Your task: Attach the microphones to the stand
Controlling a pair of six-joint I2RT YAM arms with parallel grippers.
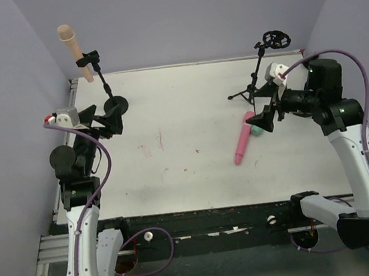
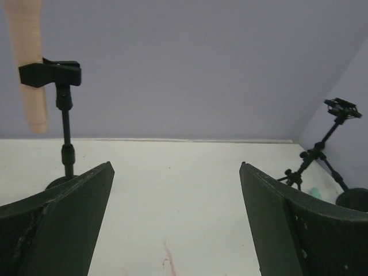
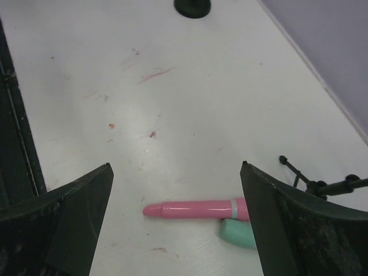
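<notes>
Microphones number three, and only one is mounted: the peach microphone [image 1: 68,43] sits tilted in the clip [image 1: 88,57] of the round-base stand [image 1: 114,106] at the table's far left, head uppermost. The pink microphone [image 3: 198,209] lies flat on the white table [image 1: 181,111] on the right side. The teal microphone [image 3: 237,233] lies touching the pink one at its wider end (only a rounded part of the teal one shows in any view). Both lie just in front of the tripod stand [image 1: 253,84], whose ring-shaped holder [image 1: 275,38] at the top is empty.

The right gripper [image 3: 175,165] hangs above these two microphones with its fingers spread wide and nothing between them. In the right wrist view the pink microphone lies across the gap between the fingers, down on the table. From overhead the gripper covers part of the teal one.

The left gripper [image 2: 176,164] is near the round base of the left stand, on its near side, fingers also wide apart and empty. Its camera looks across the table at the back wall, with the clipped peach microphone high at its left and the tripod stand far off at its right.
</notes>
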